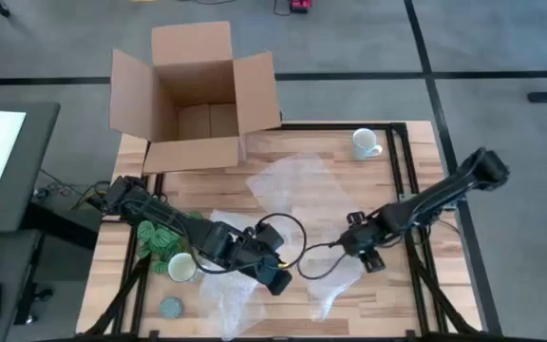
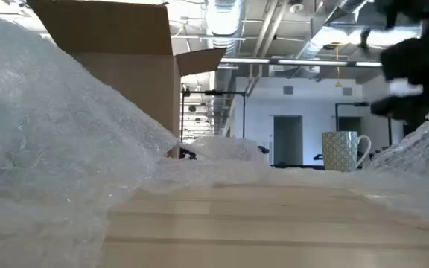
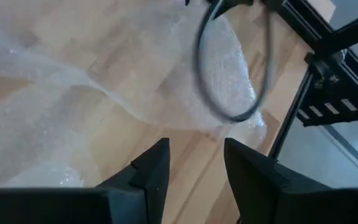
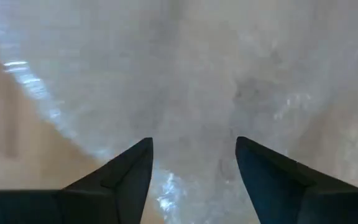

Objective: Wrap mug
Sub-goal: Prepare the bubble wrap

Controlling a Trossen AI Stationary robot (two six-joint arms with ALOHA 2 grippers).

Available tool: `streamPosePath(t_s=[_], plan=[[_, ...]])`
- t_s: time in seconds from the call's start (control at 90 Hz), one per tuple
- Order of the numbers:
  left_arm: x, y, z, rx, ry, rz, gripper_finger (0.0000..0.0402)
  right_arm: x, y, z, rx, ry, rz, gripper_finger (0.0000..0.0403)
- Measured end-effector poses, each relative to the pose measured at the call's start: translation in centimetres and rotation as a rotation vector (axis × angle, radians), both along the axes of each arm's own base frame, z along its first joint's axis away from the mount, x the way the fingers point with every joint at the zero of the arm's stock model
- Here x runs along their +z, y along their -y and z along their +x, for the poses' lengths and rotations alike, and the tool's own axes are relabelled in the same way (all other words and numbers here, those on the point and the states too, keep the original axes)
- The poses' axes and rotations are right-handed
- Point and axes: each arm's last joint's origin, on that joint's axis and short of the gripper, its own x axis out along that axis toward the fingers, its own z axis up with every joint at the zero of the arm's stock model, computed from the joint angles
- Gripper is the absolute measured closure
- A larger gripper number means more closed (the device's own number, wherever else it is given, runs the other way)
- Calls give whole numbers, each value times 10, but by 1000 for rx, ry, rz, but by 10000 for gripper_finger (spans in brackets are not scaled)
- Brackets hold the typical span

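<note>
Bubble wrap (image 1: 292, 185) is spreading over the wooden table (image 1: 416, 290) from above, hiding much of it; the mug (image 1: 366, 143) is standing clear at the far edge, right of the cardboard box (image 1: 198, 100). Left gripper (image 1: 278, 278) and right gripper (image 1: 372, 260) are hovering over the wrap, well apart from the mug. Low down, wrap is blocking the near view, the mug (image 2: 343, 151) showing beyond, an office behind. Left wrist: fingers (image 3: 151, 171) are standing apart, empty, a blurred cable (image 3: 229, 62) crossing ahead. Right wrist: fingers (image 4: 129, 168) are spread, empty, above wrap.
</note>
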Motion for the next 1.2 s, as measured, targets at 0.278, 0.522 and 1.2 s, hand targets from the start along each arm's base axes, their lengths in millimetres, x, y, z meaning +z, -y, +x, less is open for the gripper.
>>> streamPosePath(t_s=[0.278, 0.522, 1.2], plan=[[1, 3, 4, -57, 35, -5, 270, 16, 1, 25, -136, -48, 132, 389], [3, 6, 4, -129, 55, 42, 270, 95, 45, 34, -392, 21, 414, 401], [-7, 18, -16, -106, -95, 49, 270, 60, 160, 75, -798, 65, 377, 355]])
